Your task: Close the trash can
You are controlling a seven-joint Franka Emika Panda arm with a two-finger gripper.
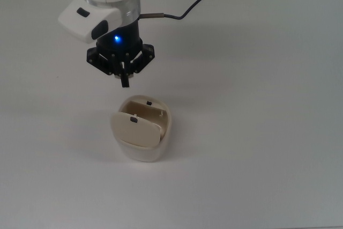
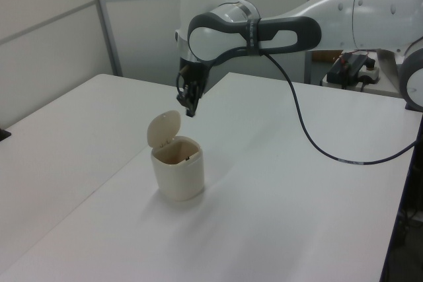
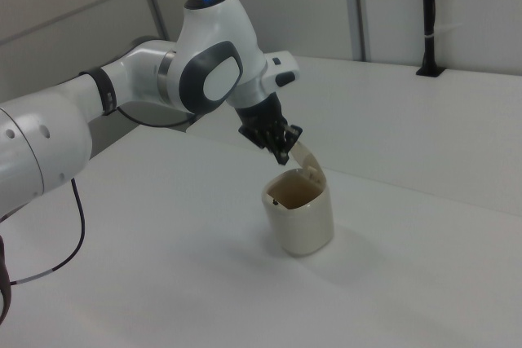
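Note:
The cream-beige trash can (image 1: pixel 143 144) stands on the white table (image 1: pixel 257 105), its hinged lid (image 1: pixel 135 128) tipped up and open with a small black tab near the lid's top edge. The left view shows the lid (image 2: pixel 163 129) upright on the left view's left side of the can (image 2: pixel 178 175). My gripper (image 1: pixel 124 81) hangs just above and behind the can in the top view, fingers together and holding nothing. Its tip (image 2: pixel 190 111) sits close to the lid's upper edge, and in the right view the gripper (image 3: pixel 285 153) is right beside the lid (image 3: pixel 309 160).
A black cable (image 1: pixel 185 10) runs from the wrist across the table's far side. Grey wall panels stand behind the table, with a black post (image 3: pixel 426 14) at the back in the right view. Other equipment (image 2: pixel 350 67) sits beyond the table in the left view.

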